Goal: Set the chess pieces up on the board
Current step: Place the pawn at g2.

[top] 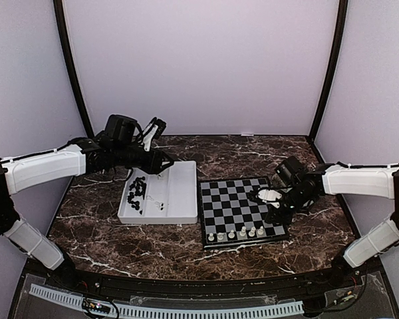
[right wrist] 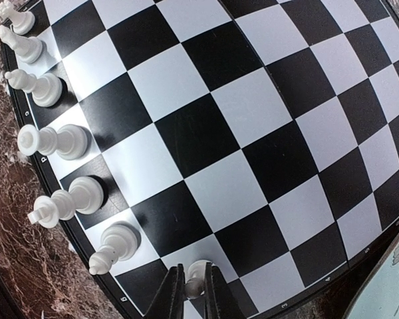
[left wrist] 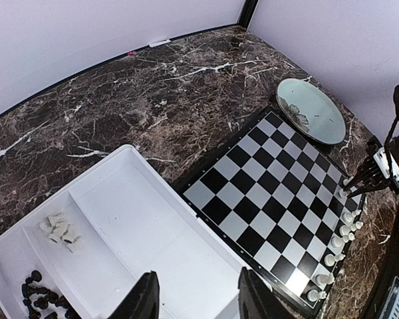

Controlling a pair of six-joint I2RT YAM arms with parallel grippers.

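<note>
Right gripper [right wrist: 189, 287] is pinched narrow on one white piece [right wrist: 196, 278], low over the board [top: 233, 199] near its 4 o'clock corner in the top view, can't tell if it's touching down. Six more white chess pieces [top: 236, 232] stand in a row along the board's 6 o'clock edge. Left gripper [left wrist: 199, 296] is part open with nothing in it, over the white tray [top: 176, 189] at the board's 9 o'clock. Tray has black pieces [top: 136, 191] heaped in one compartment, a few loose white pieces [left wrist: 60, 229] in the next. Pale green plate [left wrist: 311, 109] sits just beside the board's 1 o'clock corner in the left wrist view
</note>
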